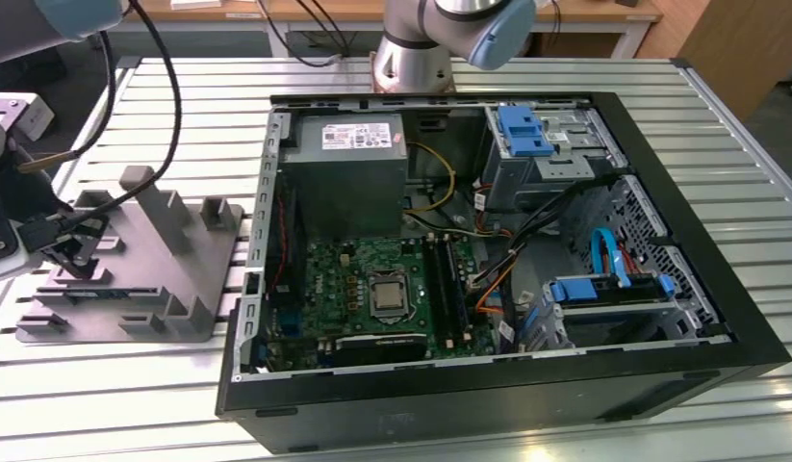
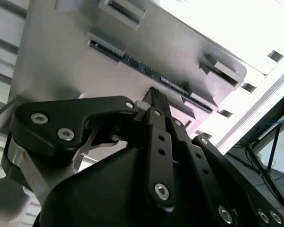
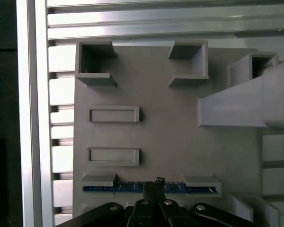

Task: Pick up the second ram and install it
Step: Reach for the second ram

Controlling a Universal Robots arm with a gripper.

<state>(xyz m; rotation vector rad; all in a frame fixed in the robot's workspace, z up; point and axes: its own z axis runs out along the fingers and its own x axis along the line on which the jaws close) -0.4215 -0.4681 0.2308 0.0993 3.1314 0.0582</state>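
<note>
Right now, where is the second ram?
The second ram stands on edge in the grey holder at the exterior view's left, outside the computer case. In the first wrist view, the gripper is at its middle.

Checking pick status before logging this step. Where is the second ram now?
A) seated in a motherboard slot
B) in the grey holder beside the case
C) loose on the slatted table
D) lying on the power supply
B: in the first wrist view the second ram sits in the grey holder, between two of its blocks, with the gripper at its middle.
</note>
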